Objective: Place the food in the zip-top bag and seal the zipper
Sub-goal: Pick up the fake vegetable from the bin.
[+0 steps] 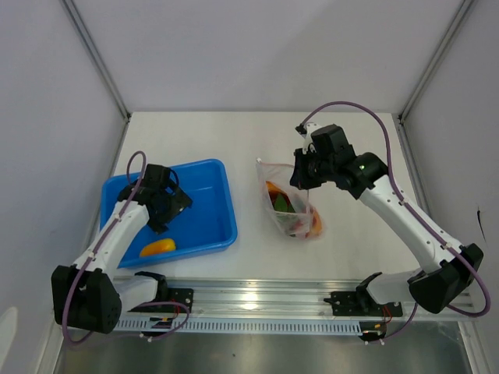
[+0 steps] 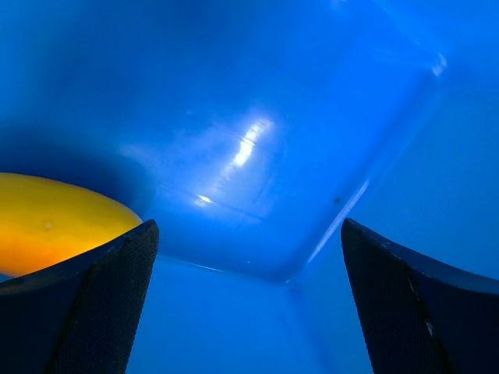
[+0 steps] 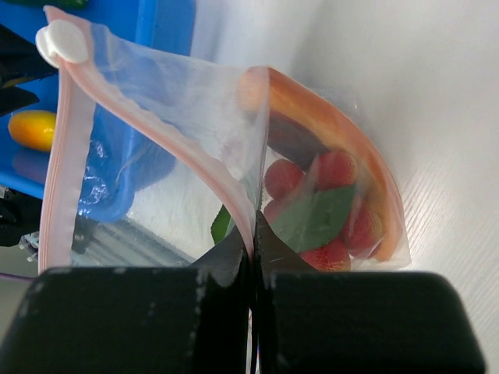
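Note:
The clear zip-top bag lies right of the blue tray, and its mouth is held up in the right wrist view. Inside it are red cherry tomatoes with a green leaf and an orange-red wedge. My right gripper is shut on the pinkish-red zipper strip at the bag's mouth. A yellow-orange piece lies in the tray's near part. My left gripper is open and empty inside the tray, with the yellow-orange piece just past its left finger.
The blue tray stands at the left of the white table. A white slider tab sits at the end of the zipper strip. An aluminium rail runs along the near edge. Walls close in the back and sides.

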